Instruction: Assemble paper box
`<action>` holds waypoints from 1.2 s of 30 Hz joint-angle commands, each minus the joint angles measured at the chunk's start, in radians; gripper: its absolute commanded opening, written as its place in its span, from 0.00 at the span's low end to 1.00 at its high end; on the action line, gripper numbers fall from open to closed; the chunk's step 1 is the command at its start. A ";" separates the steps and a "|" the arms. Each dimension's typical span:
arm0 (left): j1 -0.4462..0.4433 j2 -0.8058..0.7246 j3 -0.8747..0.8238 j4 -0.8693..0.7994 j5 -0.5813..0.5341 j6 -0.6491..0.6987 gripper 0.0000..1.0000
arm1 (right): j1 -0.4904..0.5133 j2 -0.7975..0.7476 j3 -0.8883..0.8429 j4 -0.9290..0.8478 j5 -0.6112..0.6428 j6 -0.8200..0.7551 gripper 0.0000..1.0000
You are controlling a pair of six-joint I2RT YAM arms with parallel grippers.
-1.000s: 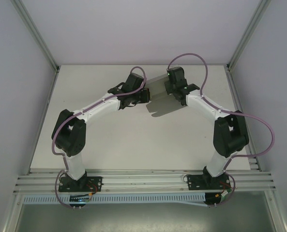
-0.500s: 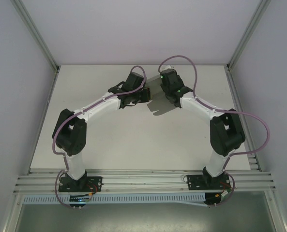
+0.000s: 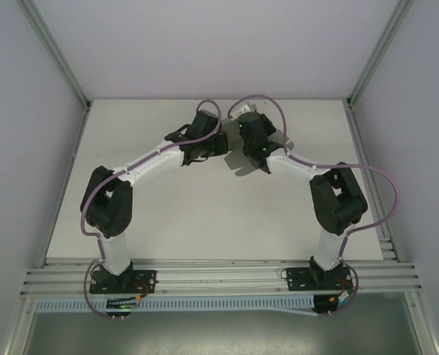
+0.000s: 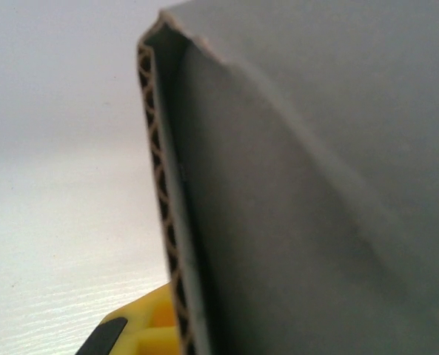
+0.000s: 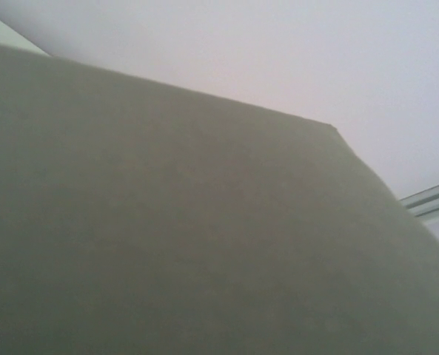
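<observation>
Both arms reach to the far centre of the table. Left gripper and right gripper stand close together, with the grey paper box between them, largely hidden.

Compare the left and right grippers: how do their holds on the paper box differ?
The left gripper meets the paper box from the left, and its camera looks along a corrugated edge. The right gripper meets it from the right, and its camera faces a flat grey face. Both are shut on it.
</observation>
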 commanded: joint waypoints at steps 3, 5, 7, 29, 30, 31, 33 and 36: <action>0.019 -0.031 0.015 -0.182 -0.014 0.018 0.00 | -0.083 -0.003 0.017 -0.218 0.183 0.093 0.07; 0.019 -0.031 0.015 -0.165 0.005 0.032 0.00 | -0.082 -0.039 0.023 -0.288 0.085 0.190 0.14; 0.019 -0.032 0.012 -0.150 0.025 0.040 0.00 | -0.082 -0.080 0.021 -0.334 -0.028 0.251 0.24; 0.019 -0.022 -0.002 -0.116 0.029 0.073 0.00 | -0.104 -0.455 -0.128 -0.392 -0.616 0.400 0.99; 0.020 -0.023 -0.005 -0.109 0.029 0.074 0.00 | -0.108 -0.471 -0.136 -0.388 -0.608 0.417 0.99; 0.019 -0.025 -0.008 -0.105 0.030 0.078 0.00 | -0.112 -0.483 -0.144 -0.388 -0.603 0.429 0.99; 0.019 -0.028 -0.014 -0.089 0.034 0.088 0.00 | -0.118 -0.504 -0.165 -0.384 -0.583 0.454 0.99; 0.019 -0.036 -0.036 -0.043 0.052 0.118 0.00 | -0.123 -0.523 -0.186 -0.385 -0.574 0.481 0.99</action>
